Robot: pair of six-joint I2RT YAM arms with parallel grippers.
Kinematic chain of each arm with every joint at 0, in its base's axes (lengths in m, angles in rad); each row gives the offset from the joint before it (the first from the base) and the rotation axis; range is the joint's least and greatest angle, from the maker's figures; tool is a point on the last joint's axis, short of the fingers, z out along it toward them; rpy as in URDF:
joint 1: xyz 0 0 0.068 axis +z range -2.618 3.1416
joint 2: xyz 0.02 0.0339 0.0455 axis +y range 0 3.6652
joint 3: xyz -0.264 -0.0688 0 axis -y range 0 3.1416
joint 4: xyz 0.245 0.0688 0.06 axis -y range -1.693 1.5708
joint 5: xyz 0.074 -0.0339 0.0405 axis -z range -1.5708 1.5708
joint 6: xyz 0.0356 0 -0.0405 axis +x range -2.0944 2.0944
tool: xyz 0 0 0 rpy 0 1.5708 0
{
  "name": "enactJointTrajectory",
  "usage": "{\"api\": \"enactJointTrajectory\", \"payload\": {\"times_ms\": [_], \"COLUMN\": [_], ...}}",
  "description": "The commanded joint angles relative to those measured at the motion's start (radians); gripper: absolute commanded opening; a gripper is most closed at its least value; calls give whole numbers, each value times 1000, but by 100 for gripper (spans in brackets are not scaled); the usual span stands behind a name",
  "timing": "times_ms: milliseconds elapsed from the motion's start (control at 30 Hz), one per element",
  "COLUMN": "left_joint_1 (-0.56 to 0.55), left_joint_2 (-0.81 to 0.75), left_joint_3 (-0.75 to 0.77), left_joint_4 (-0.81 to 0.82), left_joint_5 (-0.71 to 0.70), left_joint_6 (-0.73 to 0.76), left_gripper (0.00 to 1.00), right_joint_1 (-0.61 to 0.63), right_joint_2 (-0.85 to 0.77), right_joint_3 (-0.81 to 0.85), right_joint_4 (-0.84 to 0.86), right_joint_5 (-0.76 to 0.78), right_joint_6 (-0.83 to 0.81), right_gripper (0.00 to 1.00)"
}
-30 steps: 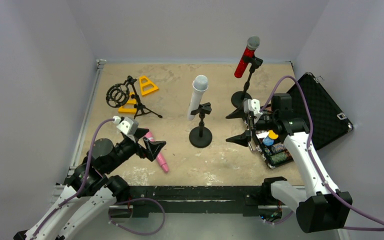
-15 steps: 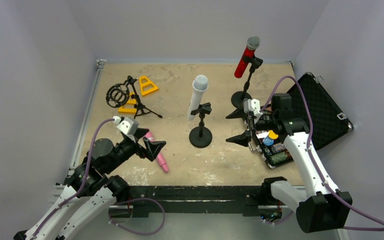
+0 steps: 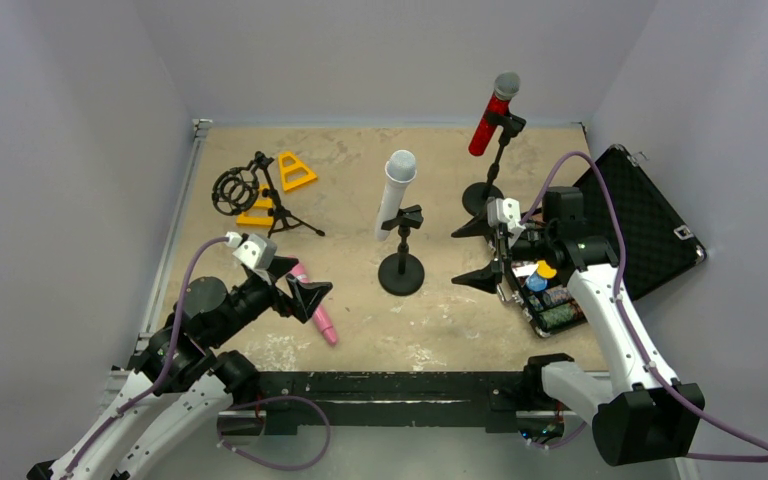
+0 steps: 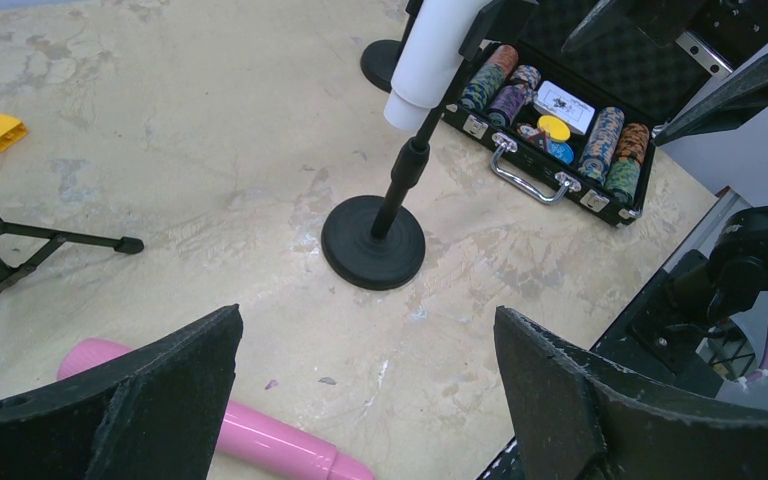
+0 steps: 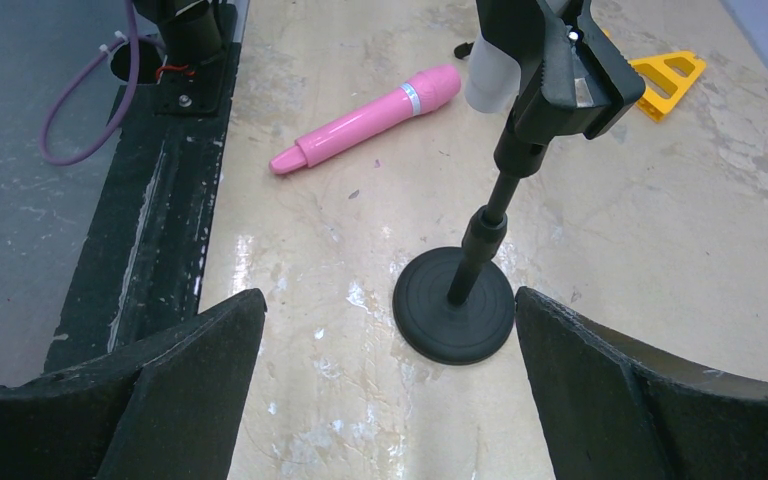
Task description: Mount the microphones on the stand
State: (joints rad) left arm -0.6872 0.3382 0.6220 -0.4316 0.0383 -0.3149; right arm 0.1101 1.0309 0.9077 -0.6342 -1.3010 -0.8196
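The pink microphone point(image 3: 312, 300) lies flat on the table at the front left; it also shows in the left wrist view point(image 4: 250, 432) and the right wrist view point(image 5: 370, 117). My left gripper point(image 3: 298, 284) is open, hovering well above it. The white microphone point(image 3: 395, 192) sits clipped in the middle round-base stand point(image 3: 401, 272). The glittery red microphone point(image 3: 489, 115) is clipped in the back stand point(image 3: 483, 197). A black tripod stand point(image 3: 270, 200) with a ring mount stands at the back left, holding nothing. My right gripper point(image 3: 478, 252) is open and empty, right of the middle stand.
An open black case point(image 3: 600, 240) of poker chips lies at the right, under my right arm. Two yellow triangular pieces point(image 3: 296, 171) lie at the back left by the tripod. Walls close in the table on three sides.
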Motion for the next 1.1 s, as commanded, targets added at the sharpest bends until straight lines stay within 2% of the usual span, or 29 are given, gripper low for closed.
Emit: {"api": "enactJointTrajectory", "payload": {"times_ms": [0, 1067], "left_joint_1": [5, 5], "left_joint_2": [0, 15], "left_joint_3": [18, 28], "left_joint_4": [22, 31], "left_joint_5": [10, 23], "left_joint_6": [-15, -23], "left_gripper": [99, 99], "right_joint_1": [-7, -6], "right_joint_2": [-23, -28], "right_joint_3": [-7, -9], "right_joint_4": [19, 19], "right_joint_5": [-30, -34], "right_joint_6": [-10, -9], "right_gripper": [99, 99]}}
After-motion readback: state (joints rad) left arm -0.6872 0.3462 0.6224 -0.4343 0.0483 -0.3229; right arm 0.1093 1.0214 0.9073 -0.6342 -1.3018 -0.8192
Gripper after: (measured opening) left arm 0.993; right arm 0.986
